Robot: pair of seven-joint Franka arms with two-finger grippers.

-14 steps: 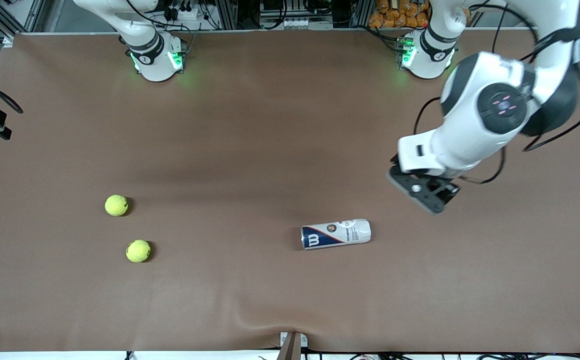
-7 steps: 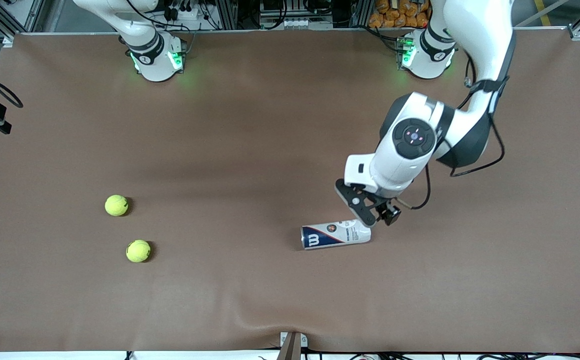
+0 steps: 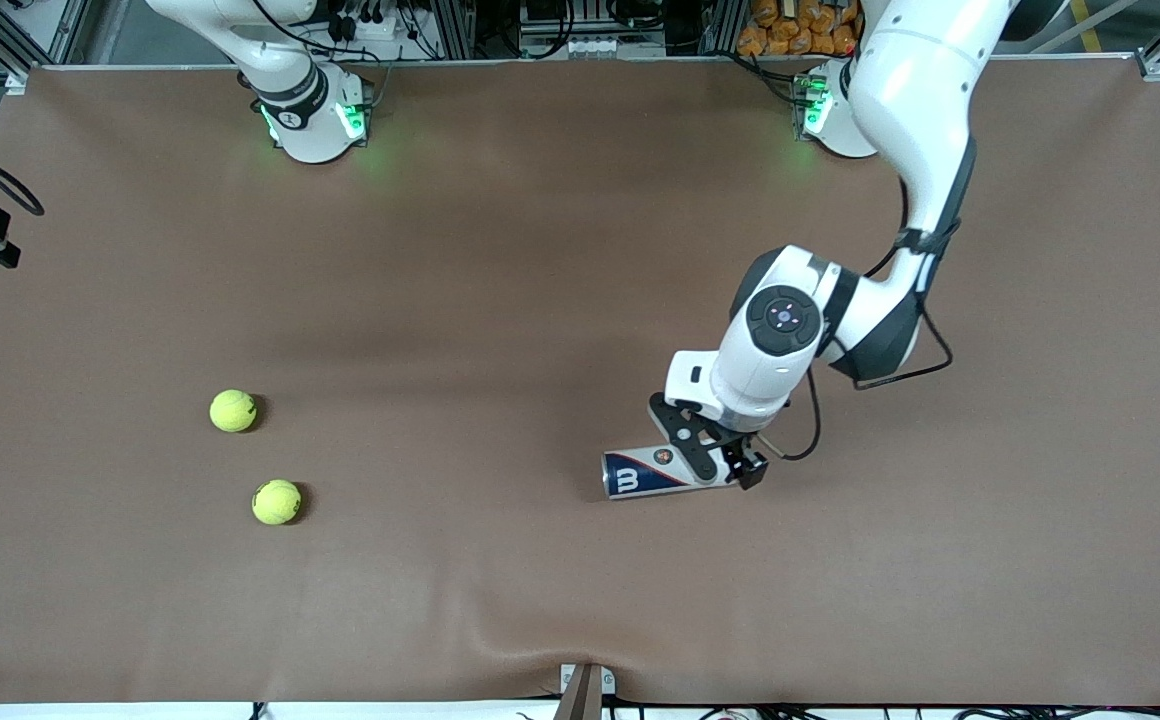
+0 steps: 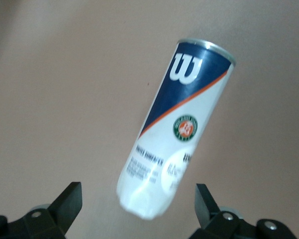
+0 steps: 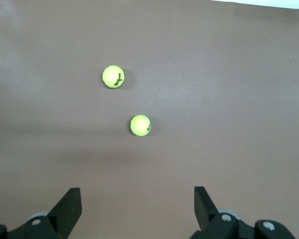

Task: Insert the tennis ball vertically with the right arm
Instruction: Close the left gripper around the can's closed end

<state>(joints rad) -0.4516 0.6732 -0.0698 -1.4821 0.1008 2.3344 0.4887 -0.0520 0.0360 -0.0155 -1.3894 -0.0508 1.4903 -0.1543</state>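
A Wilson tennis ball can lies on its side on the brown desk, toward the left arm's end. The left gripper hangs low over its white end, fingers spread wide, not touching it.

Two tennis balls rest near each other toward the right arm's end, well apart from the can. The right gripper waits high above them, fingers spread.

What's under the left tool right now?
The white end of the Wilson ball can, lying on its side on the brown mat, sits below the open left tool. The can's inside isn't visible.
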